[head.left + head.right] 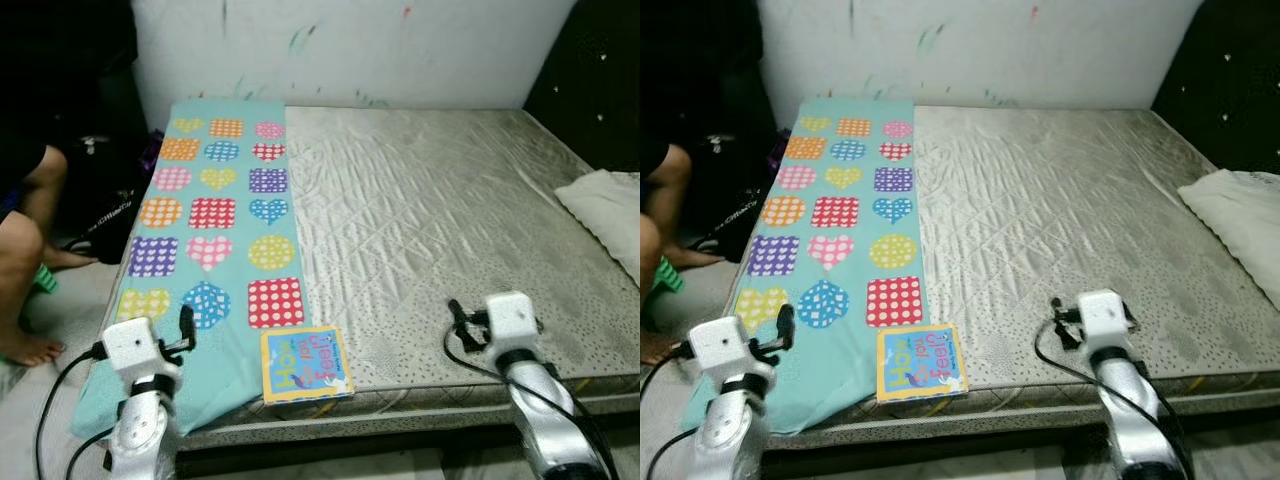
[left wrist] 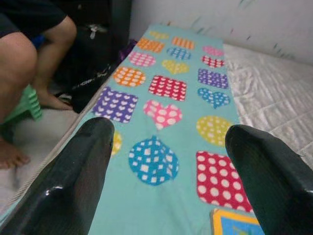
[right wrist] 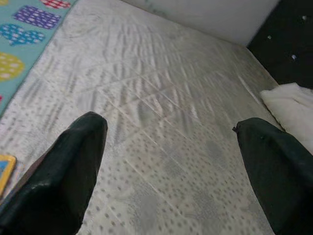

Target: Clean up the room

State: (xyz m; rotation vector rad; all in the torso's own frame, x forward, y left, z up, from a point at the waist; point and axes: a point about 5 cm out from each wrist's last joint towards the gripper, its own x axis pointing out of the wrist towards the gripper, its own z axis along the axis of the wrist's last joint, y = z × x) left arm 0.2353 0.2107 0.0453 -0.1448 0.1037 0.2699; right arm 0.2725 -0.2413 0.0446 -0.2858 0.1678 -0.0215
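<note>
A small picture book point(image 1: 306, 364) lies flat at the near edge of the bed point(image 1: 440, 220), its left part on the turquoise patterned mat point(image 1: 215, 230) that runs along the bed's left side and droops over the near corner. The left claw point(image 2: 166, 171) hovers over that corner, fingers spread wide; the right claw point(image 3: 171, 171), also spread, hangs above bare mattress right of the book. A white pillow point(image 1: 607, 210) sits at the right edge; a person's legs point(image 1: 25, 270) are beside the left one
</note>
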